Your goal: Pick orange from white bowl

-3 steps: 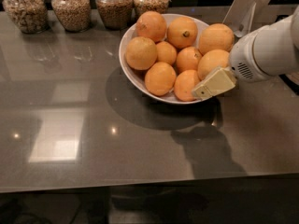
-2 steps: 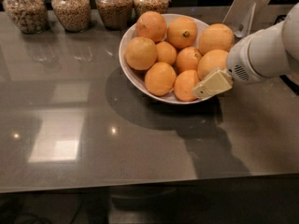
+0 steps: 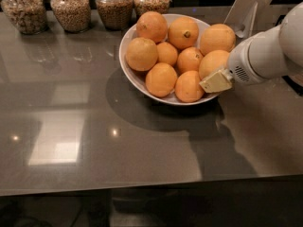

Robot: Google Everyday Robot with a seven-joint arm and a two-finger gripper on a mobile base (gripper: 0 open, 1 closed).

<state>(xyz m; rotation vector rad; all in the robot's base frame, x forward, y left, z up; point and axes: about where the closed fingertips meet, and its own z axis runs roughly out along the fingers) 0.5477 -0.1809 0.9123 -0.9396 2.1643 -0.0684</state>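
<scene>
A wide white bowl [image 3: 131, 72] sits on the grey counter, heaped with several oranges. My gripper [image 3: 216, 82] reaches in from the right on a thick white arm [image 3: 265, 56]. Its cream-coloured tip rests at the bowl's right rim, touching or just over the front right orange [image 3: 189, 86] and beside another orange [image 3: 213, 63].
Several glass jars of grains [image 3: 71, 7] stand in a row along the back edge of the counter [image 3: 94, 141]. A white stand-like object [image 3: 246, 8] rises behind the bowl at the right. The counter's front edge runs along the bottom.
The gripper tip has shifted very slightly at the bowl's right rim. The oranges and bowl have not moved.
</scene>
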